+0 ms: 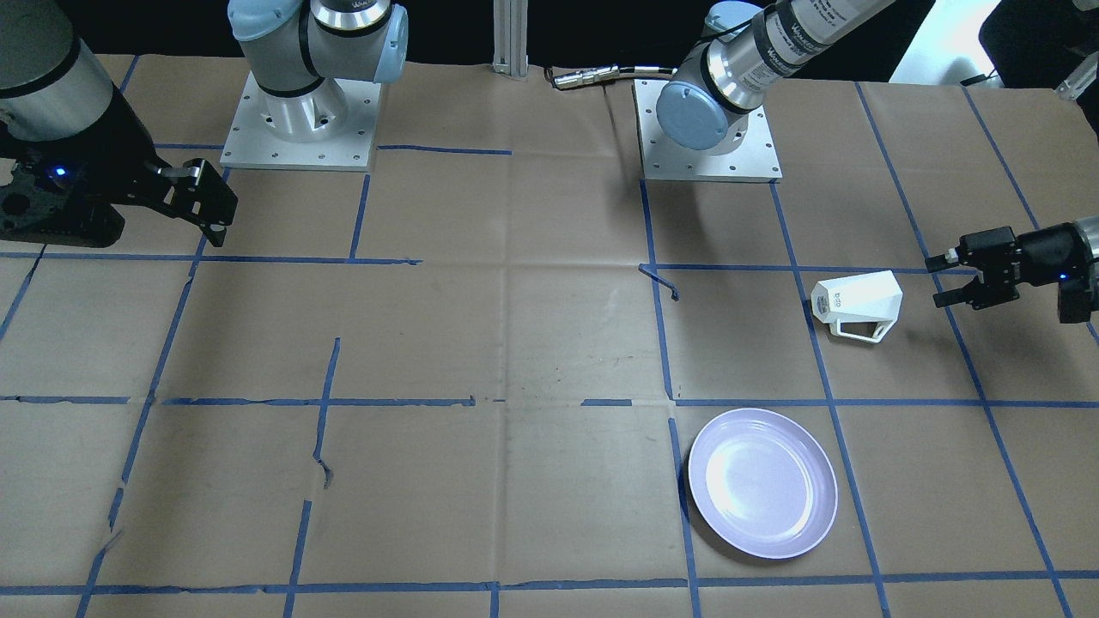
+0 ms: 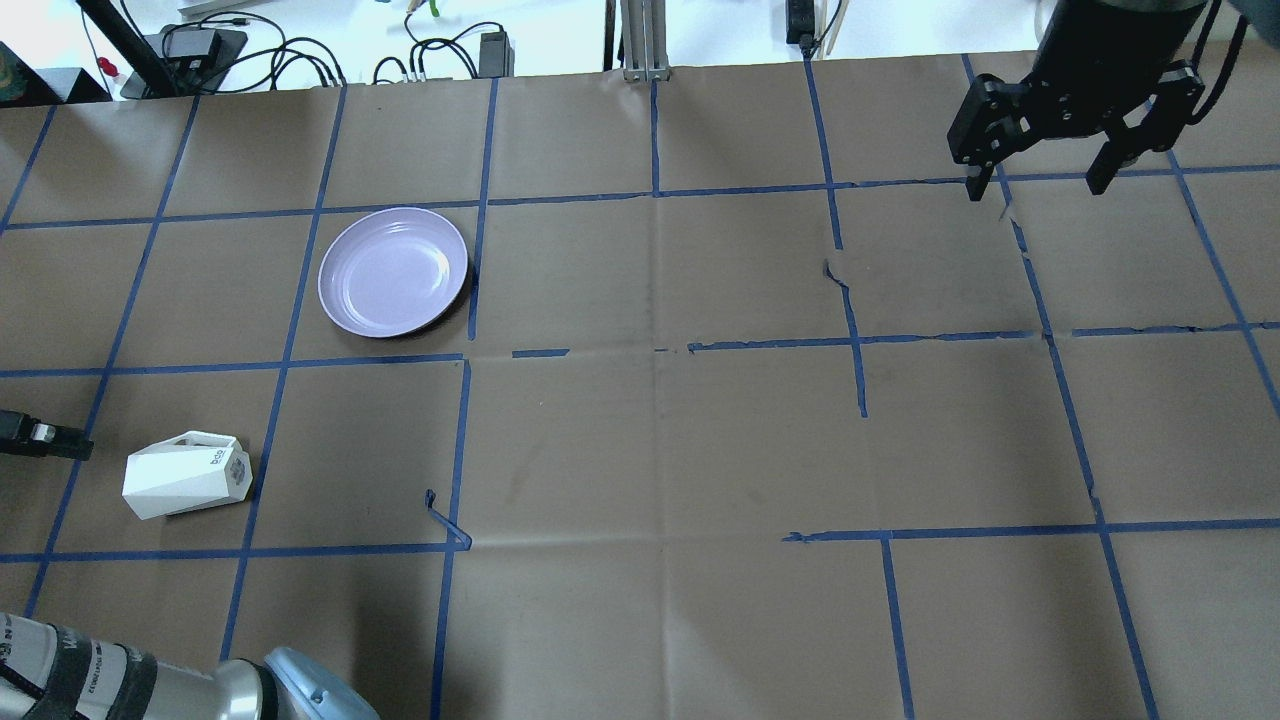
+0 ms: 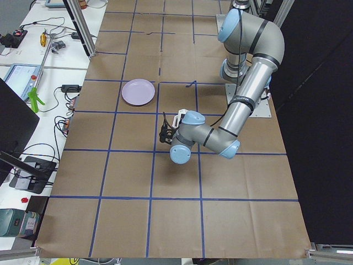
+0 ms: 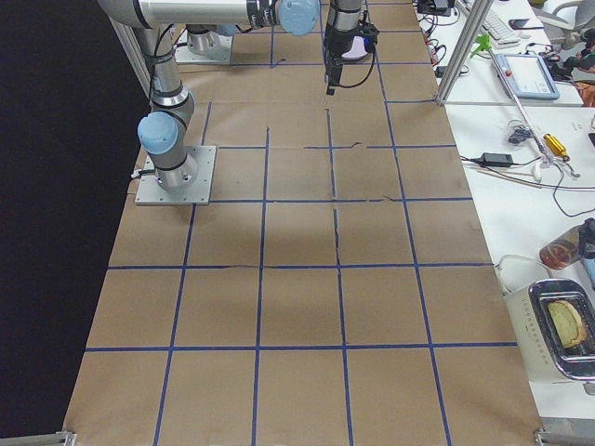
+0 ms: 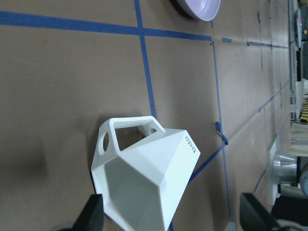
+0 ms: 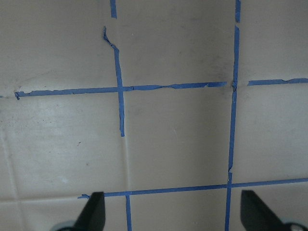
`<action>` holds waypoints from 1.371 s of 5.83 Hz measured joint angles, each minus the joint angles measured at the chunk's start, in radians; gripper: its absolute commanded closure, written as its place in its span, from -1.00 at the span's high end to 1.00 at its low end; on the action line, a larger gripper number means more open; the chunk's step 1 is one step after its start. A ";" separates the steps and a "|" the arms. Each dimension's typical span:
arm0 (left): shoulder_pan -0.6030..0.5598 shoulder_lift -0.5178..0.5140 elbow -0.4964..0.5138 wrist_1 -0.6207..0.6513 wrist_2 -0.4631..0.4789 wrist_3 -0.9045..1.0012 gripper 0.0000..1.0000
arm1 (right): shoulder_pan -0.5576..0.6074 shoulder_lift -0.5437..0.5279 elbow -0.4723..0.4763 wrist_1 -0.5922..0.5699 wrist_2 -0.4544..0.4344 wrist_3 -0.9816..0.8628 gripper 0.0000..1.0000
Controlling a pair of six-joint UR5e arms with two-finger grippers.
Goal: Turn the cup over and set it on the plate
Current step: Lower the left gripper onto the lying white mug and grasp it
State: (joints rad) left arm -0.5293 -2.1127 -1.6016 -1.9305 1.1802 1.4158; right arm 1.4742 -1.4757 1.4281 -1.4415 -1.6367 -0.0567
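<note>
The white faceted cup (image 1: 859,305) lies on its side on the paper-covered table, with its lettered base pointing toward the table's middle. It also shows in the overhead view (image 2: 187,475) and the left wrist view (image 5: 144,178). Its open hexagonal mouth faces my left gripper (image 1: 942,279), which is open, empty and low over the table a short way from the rim. The lavender plate (image 1: 762,482) (image 2: 393,271) sits empty, farther from the robot than the cup. My right gripper (image 2: 1037,180) is open and empty, far off on the other side (image 1: 210,202).
Brown paper with a blue tape grid covers the table (image 2: 660,440). The two arm bases (image 1: 300,112) (image 1: 708,129) stand at the robot's edge. Cables and gear (image 2: 420,55) lie beyond the far edge. A loose curl of tape (image 2: 445,520) sits near the cup.
</note>
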 measured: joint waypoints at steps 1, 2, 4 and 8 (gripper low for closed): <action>0.007 -0.050 0.000 -0.041 -0.019 0.053 0.96 | 0.000 0.000 0.000 0.001 0.000 0.000 1.00; 0.010 -0.087 0.000 -0.077 -0.037 0.090 0.96 | 0.000 0.000 0.000 0.001 0.000 0.000 1.00; 0.015 -0.119 0.000 -0.170 -0.053 0.134 0.95 | 0.000 0.000 0.000 0.001 0.000 0.000 1.00; 0.017 -0.131 0.003 -0.247 -0.057 0.142 -1.00 | 0.000 0.000 0.000 0.001 0.000 0.000 1.00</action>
State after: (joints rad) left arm -0.5124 -2.2439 -1.5986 -2.1774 1.1234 1.5577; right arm 1.4741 -1.4756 1.4281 -1.4404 -1.6367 -0.0568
